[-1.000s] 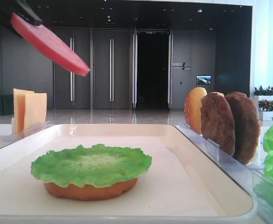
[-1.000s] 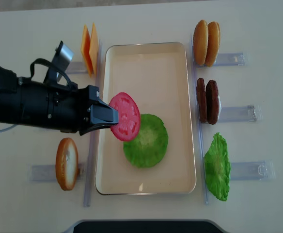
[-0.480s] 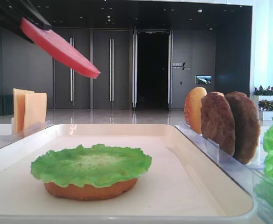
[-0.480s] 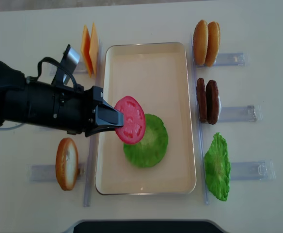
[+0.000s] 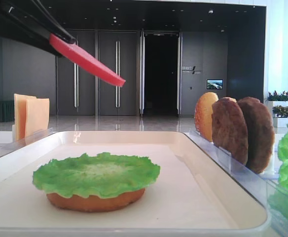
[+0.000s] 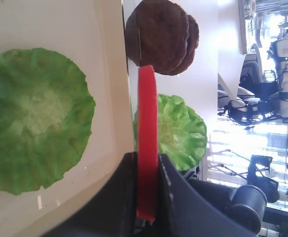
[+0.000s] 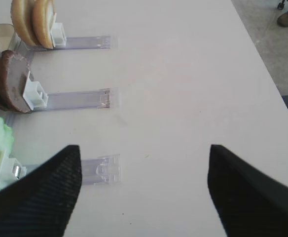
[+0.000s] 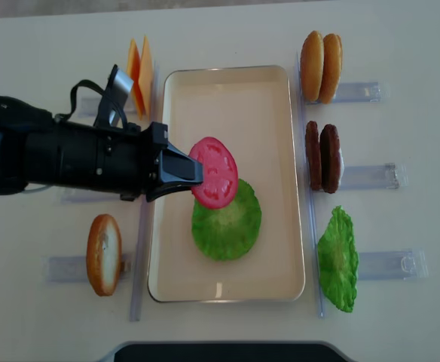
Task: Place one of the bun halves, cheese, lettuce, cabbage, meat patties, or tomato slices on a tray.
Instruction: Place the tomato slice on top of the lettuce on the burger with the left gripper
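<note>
My left gripper [image 8: 192, 172] is shut on a red tomato slice [image 8: 215, 172], holding it by its edge in the air above the cream tray [image 8: 227, 98]. The slice tilts down to the right [image 5: 87, 60] and hangs over the upper edge of the lettuce [image 8: 227, 222], well above it. That lettuce [image 5: 97, 173] lies on a flat bun half [image 5: 94, 201] in the tray. In the left wrist view the slice [image 6: 147, 123] stands edge-on between the black fingers [image 6: 126, 173]. My right gripper [image 7: 144, 187] is open over bare table, right of the racks.
Clear racks flank the tray: cheese slices [image 8: 139, 73] and a bun half [image 8: 104, 253] on the left; bun halves [image 8: 320, 56], two patties [image 8: 322, 157] and a lettuce leaf [image 8: 337, 259] on the right. The tray's raised rim [image 5: 218, 163] runs beside the patties.
My left gripper has carried the tomato slice to the right, from the tray's left edge to over the lettuce. The right gripper was already open and has not moved.
</note>
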Controlling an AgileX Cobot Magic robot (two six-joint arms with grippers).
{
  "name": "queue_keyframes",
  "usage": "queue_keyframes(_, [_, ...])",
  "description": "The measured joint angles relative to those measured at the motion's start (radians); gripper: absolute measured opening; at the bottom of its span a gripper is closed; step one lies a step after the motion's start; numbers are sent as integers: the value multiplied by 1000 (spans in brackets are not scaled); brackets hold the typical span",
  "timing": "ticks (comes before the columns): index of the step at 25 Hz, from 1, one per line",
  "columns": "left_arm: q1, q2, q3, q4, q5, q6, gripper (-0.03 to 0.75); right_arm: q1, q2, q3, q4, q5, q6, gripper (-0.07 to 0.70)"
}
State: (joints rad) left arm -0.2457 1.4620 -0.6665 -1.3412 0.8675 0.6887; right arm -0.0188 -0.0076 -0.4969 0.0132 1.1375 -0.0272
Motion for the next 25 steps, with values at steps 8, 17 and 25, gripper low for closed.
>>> queue_keyframes(8, [0,83,0,-4,2,45,60,0,0,0,0,0,0,534])
queue_keyframes(17, [0,129,0,3,8,110,60,0,0,0,0,0,0,534])
queue_keyframes(25, [0,129,0,17,30,130,58,0,0,0,0,0,0,534])
